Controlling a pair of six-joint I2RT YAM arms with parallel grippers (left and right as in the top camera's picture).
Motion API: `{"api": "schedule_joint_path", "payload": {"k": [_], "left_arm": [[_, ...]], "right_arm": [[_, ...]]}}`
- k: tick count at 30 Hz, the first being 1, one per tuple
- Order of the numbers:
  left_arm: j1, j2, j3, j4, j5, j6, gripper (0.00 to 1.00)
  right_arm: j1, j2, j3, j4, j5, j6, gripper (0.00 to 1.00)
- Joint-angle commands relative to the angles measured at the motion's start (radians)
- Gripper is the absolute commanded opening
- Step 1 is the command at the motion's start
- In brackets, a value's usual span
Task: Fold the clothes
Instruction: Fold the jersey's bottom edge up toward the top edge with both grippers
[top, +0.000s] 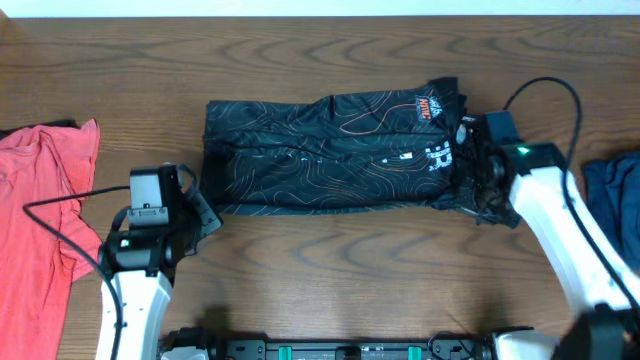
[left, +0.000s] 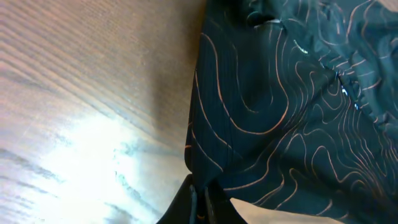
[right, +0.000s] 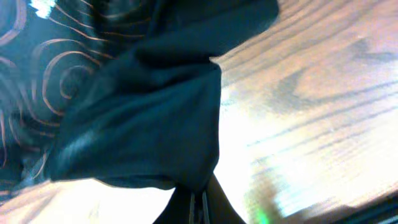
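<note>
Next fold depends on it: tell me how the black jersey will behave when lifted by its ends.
Probably floppy: the jersey lies in soft wrinkles, and at the right gripper it drapes in a limp fold. Likely light: the fabric looks thin and flat on the table. Possibly slippery, given its smooth sheen in the left wrist view.

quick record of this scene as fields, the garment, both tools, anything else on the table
jersey: black with orange lines, folded into a long band across the wooden table
left tool: shut on the jersey's left near corner
right tool: shut on the jersey's right end
other items: red shirt at the left edge, blue cloth at the right edge
</note>
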Motion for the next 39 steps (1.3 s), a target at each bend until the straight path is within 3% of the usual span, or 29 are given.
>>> {"api": "schedule_joint_path", "payload": {"k": [1, 9, 16, 27, 39], "left_arm": [[0.003, -0.035, -0.005, -0.027, -0.019, 0.005, 0.06], [0.003, -0.051, -0.005, -0.008, -0.019, -0.01, 0.06], [0.003, -0.051, -0.005, 0.02, -0.132, -0.064, 0.06], [0.003, 0.011, -0.005, 0.106, -0.143, -0.107, 0.06], [0.003, 0.153, -0.005, 0.304, -0.143, -0.114, 0.06]], "right_arm": [[-0.007, -0.083, 0.018, -0.021, 0.024, 0.025, 0.01], [-0.007, -0.109, 0.018, -0.022, 0.003, -0.014, 0.01], [-0.008, -0.108, 0.019, 0.137, 0.006, -0.103, 0.01], [-0.011, 0.004, 0.058, 0.271, 0.006, -0.16, 0.01], [-0.017, 0.273, 0.403, 0.225, 0.005, -0.253, 0.01]]}}
